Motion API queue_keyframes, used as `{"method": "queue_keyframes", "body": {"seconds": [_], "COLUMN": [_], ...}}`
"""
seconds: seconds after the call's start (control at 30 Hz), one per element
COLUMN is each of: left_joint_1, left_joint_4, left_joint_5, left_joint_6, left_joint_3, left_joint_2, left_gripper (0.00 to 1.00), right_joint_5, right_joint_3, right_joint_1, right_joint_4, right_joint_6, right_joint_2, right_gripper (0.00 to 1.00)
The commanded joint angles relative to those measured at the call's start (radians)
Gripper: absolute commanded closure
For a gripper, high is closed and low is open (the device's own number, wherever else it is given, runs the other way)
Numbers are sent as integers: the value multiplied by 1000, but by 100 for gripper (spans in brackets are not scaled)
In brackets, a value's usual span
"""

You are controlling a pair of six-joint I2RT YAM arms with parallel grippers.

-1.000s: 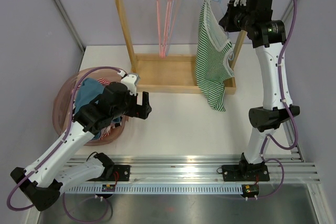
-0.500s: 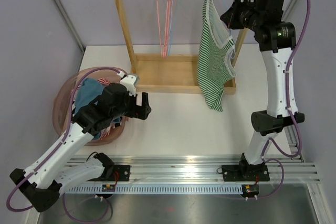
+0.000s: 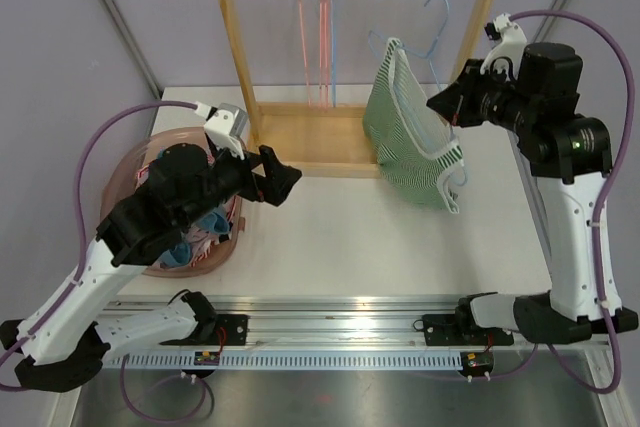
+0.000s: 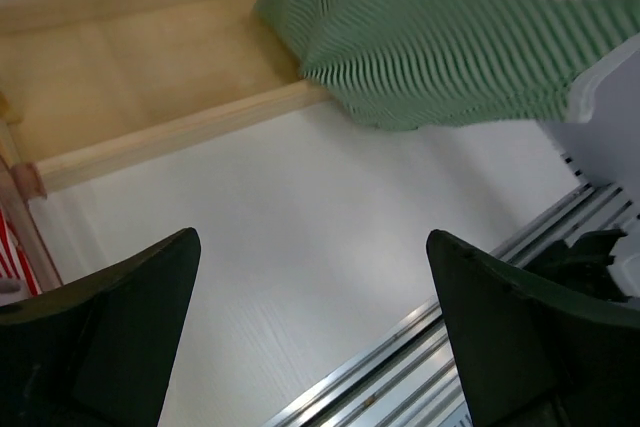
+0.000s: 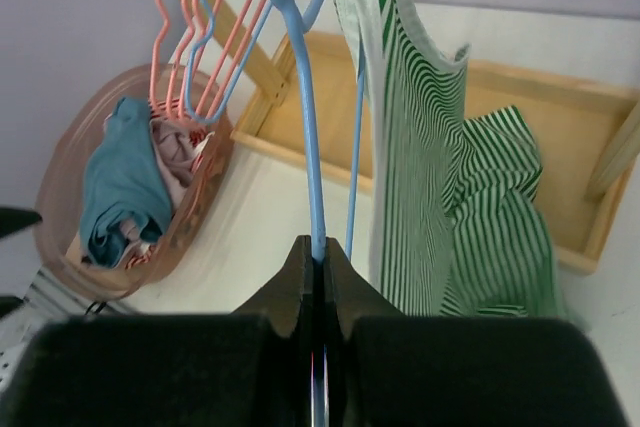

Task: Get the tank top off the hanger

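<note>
**Operator:** Status of grip and garment?

**Technician:** Right gripper (image 5: 318,252) clamped tight on one shoulder of the blue wire hanger (image 5: 303,117). Green-and-white striped tank top (image 3: 410,137) hanging from that hanger, clear of the rail, at 2 o'clock over the white table (image 3: 330,237). Lower part over the front board of the wooden rack (image 3: 235,47); contact there not discernible. Left gripper (image 3: 283,179) wide open, holding nothing, at 9 o'clock of the garment and well apart from it.

**Operator:** Procedure for the step in hand?

**Technician:** Hold the hanger steady and level with the right arm. Bring the left gripper toward 3 o'clock, onto the hem or a strap edge, keeping off the wire. Pinch the fabric fully before pulling. Draw down and toward 6 o'clock, one strap at a time, to slip each strap off its hanger shoulder. Avoid a fast pull: probable snag on the hanger end, or swing of the thin knit.

**Operator:** Changes against half a second earlier?

**Technician:** Hanger hook then up near the top rail at 12 o'clock; now lower and farther toward 3 o'clock. Right arm then stretched tall; now folded down. Left arm raised and turned beside the pink plastic basket (image 5: 190,232), jaws open then as now. Pink wire hangers (image 3: 322,27) still on the rail.
</note>
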Motion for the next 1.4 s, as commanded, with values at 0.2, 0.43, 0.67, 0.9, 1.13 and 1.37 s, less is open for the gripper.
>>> {"method": "queue_keyframes", "body": {"seconds": [0.2,0.43,0.67,0.9,1.13,1.37], "left_joint_1": [-166,-348,-375,-373,-375,-364], "left_joint_4": [246,359,430,468,467,460], "left_joint_5": [-174,-274,-282,-318,-395,-695], "left_joint_6": [149,347,364,412,422,380], "left_joint_3": [198,276,311,327,333,284], "left_joint_2": [141,269,349,404,427,353], "left_gripper": [1,1,4,29,79,100], "right_joint_5": [-207,-279,-365,-419,-397,-316], "right_joint_3": [-211,-171,-139,-124,-125,-185], "right_joint_1": [-1,-1,0,2,20,94], "right_joint_4": [-136,-216,-206,-198,-201,-224], "right_joint_6": [38,13,23,27,10,-63], "right_joint_2": [-321,-410,-438,-455,-457,-452], "right_gripper": [100,100,100,100,100,100]}}
